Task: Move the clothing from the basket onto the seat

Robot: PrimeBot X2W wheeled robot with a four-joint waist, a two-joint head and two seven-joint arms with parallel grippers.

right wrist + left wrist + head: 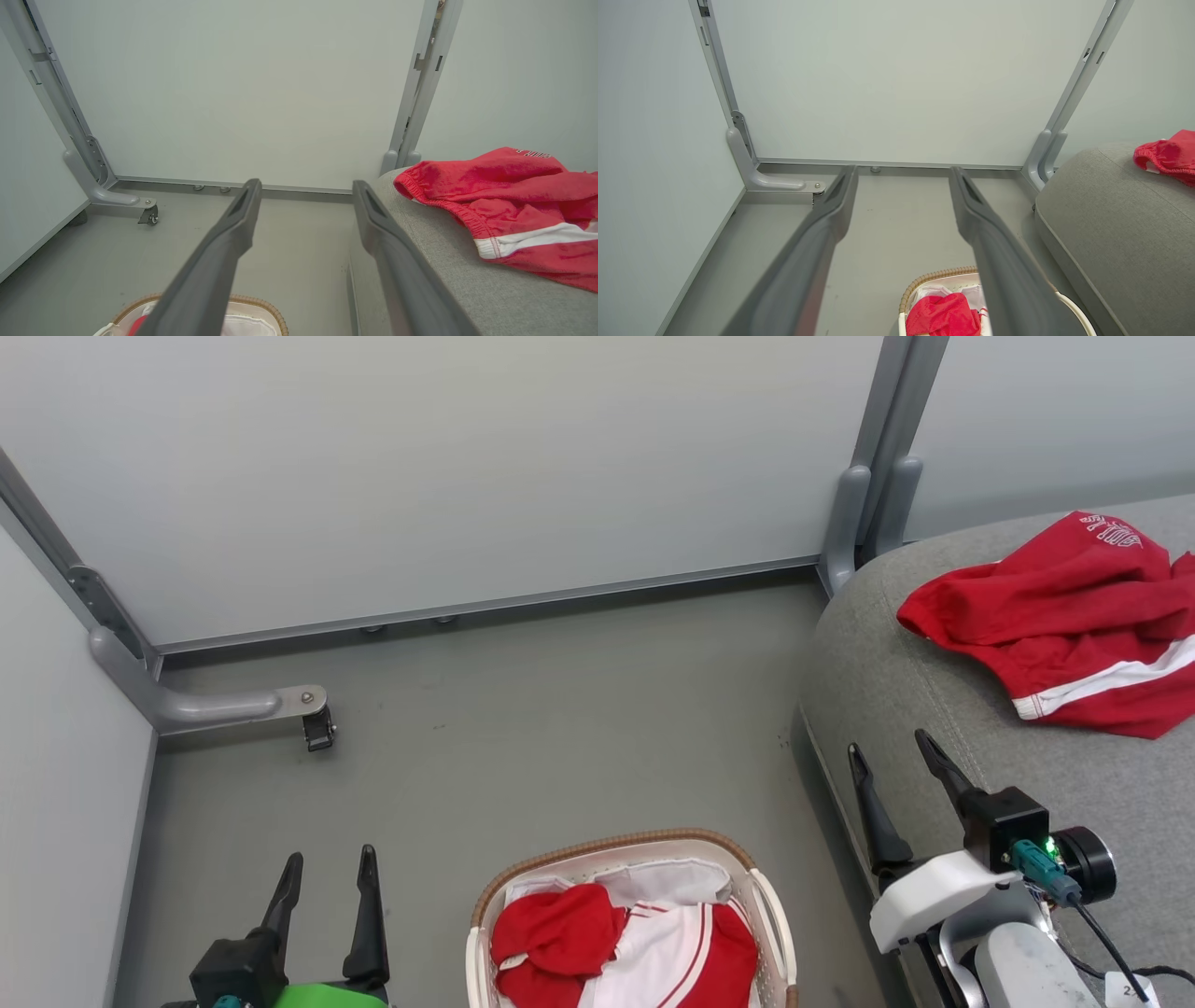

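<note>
Left pincer (332, 853) is seen spread apart, nothing held, over the floor (560, 709) left of the basket (616, 847). Right pincer (888, 742) is likewise spread and empty, at the left edge of the seat (896, 681). Red-and-white clothing (560, 929) is piled in the basket, near centre. One red garment (1055, 616) is laid on the seat, far right.

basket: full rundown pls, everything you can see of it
The basket is an oval white plastic tub with a brown woven-look rim and a white loop handle on its side. It stands upright on the grey floor at the bottom of the head view, its near part cut off by the frame edge. The grey seat is to its right, with a strip of floor between them. Crumpled red-and-white clothing lies inside it. Nothing else is seen touching it.
</note>
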